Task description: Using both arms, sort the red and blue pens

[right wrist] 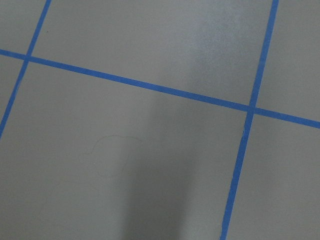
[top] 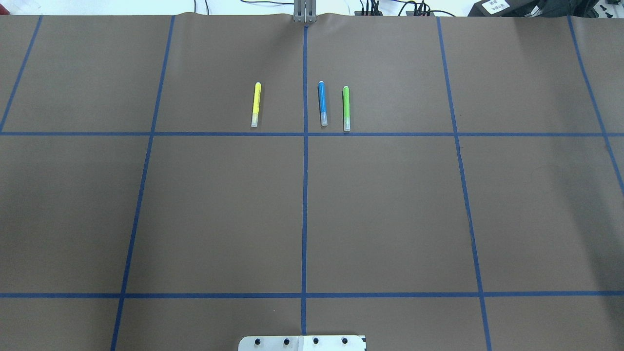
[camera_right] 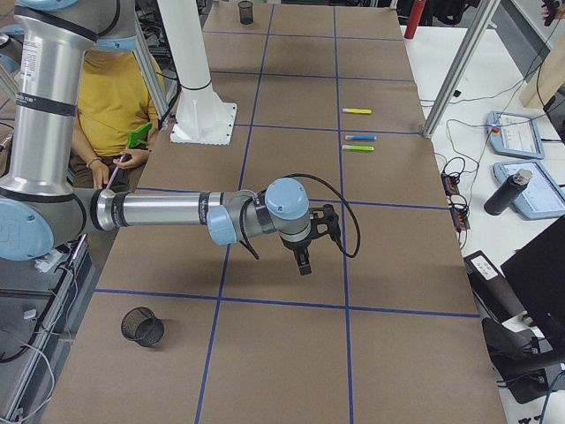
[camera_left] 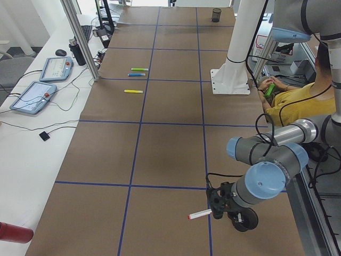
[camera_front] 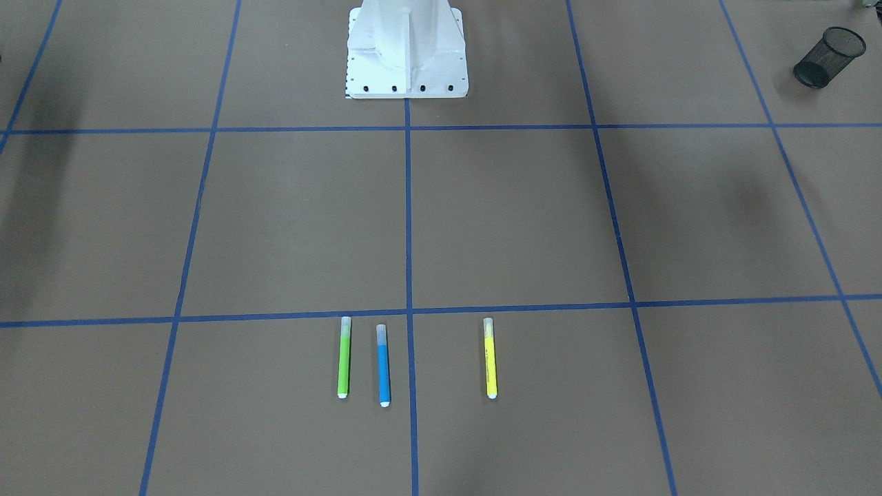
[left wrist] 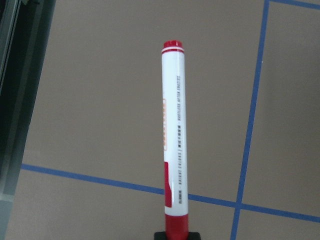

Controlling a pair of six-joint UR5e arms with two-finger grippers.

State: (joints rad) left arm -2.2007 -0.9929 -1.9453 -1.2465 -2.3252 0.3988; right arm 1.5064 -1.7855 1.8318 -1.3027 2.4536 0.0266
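The red pen [left wrist: 174, 145], white-barrelled with red cap and red end, is held at its cap end in my left gripper [left wrist: 176, 236], which is shut on it. In the exterior left view this pen [camera_left: 200, 214] sticks out level from the left gripper [camera_left: 214, 208], low over the near end of the table. The blue pen [camera_front: 384, 365] lies on the table between a green marker [camera_front: 344, 358] and a yellow marker [camera_front: 490, 358]. My right gripper [camera_right: 305, 261] hangs over the right-hand part of the table, well short of the blue pen [camera_right: 360, 138]. Whether it is open or shut I cannot tell.
A black mesh cup [camera_front: 827, 56] stands upright near the table corner on my left side. Another mesh cup [camera_right: 141, 327] stands at the end on my right. A person in a yellow shirt [camera_right: 110, 97] sits behind the white robot base [camera_front: 406, 62].
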